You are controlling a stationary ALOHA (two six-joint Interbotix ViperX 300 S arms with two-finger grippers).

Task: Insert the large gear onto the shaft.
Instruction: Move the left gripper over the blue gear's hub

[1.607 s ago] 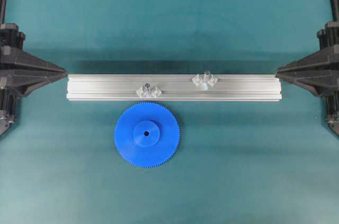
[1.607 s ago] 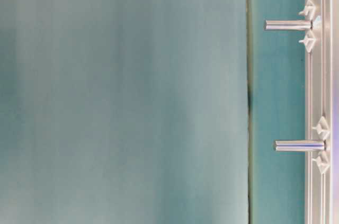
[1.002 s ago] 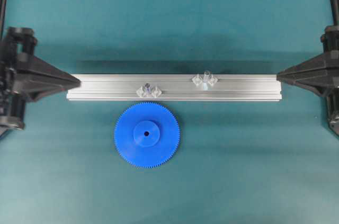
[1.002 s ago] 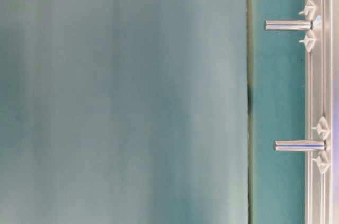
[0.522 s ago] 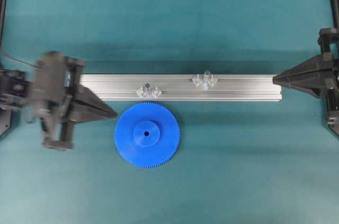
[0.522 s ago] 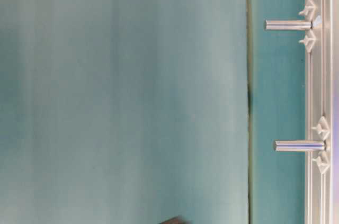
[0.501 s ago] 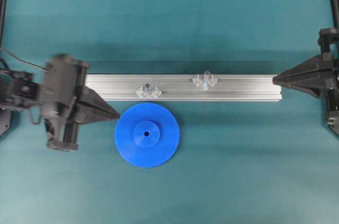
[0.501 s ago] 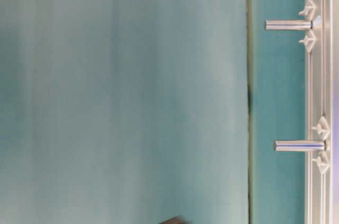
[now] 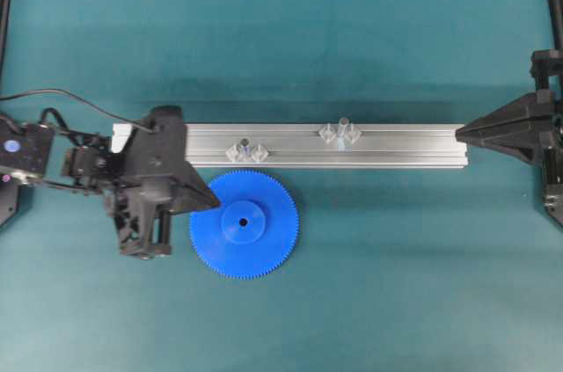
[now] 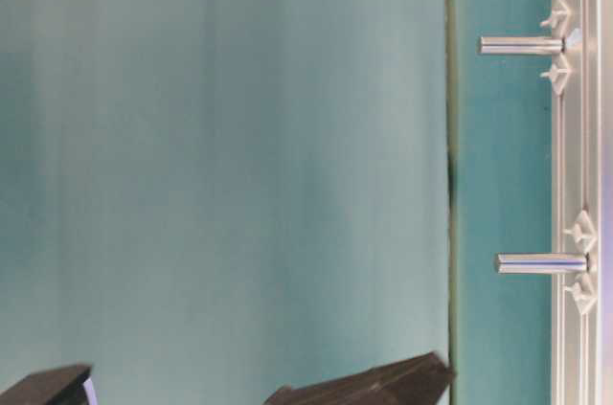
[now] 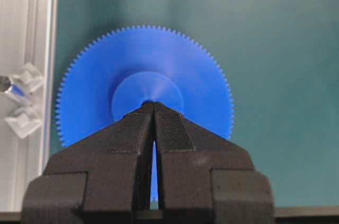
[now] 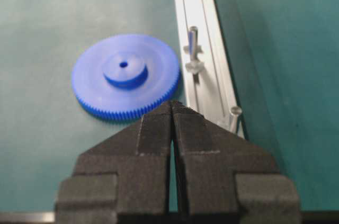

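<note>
Right, my left gripper (image 9: 214, 203) is clenched on nothing, its tip at the large gear's (image 9: 244, 223) left edge. The gear lies flat on the mat just below the rail (image 9: 396, 145); my right gripper (image 9: 459, 134) is clenched too, at the rail's right end.

my left gripper (image 11: 153, 108): matt black plastic, faintly grained. large gear (image 9: 244, 224): bright blue plastic, smooth, slightly glossy hub. rail (image 9: 396, 145): brushed silvery metal, grooved. shaft (image 9: 343, 124): polished metal, clear plastic feet. table (image 9: 396, 284): matt teal surface.
</note>
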